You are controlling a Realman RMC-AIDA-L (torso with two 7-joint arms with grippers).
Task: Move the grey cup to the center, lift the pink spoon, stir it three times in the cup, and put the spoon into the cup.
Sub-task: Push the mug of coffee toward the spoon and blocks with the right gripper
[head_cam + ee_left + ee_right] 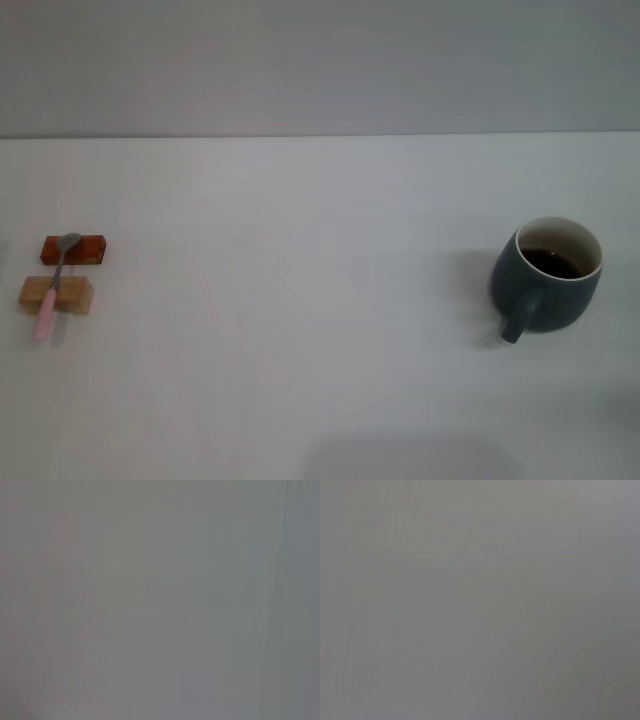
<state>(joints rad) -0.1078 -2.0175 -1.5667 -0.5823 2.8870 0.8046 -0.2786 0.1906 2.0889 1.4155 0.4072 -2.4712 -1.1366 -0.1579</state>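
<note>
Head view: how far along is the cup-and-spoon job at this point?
Nothing looks done yet. The grey cup stands at the table's right side, not the center, with dark liquid inside. The pink spoon lies across the reddish-brown block and the tan block at the left, untouched. No gripper appears in any view, so nothing is in hand. Left: move the cup, lift the spoon, stir, drop it in.

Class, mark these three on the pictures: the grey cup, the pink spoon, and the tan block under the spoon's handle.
grey cup [545, 285]: head view, on its outer wall, above the handle.
pink spoon [46, 316]: head view, on its pink handle.
tan block [75, 295]: head view, on its top face, beside the spoon.
</note>
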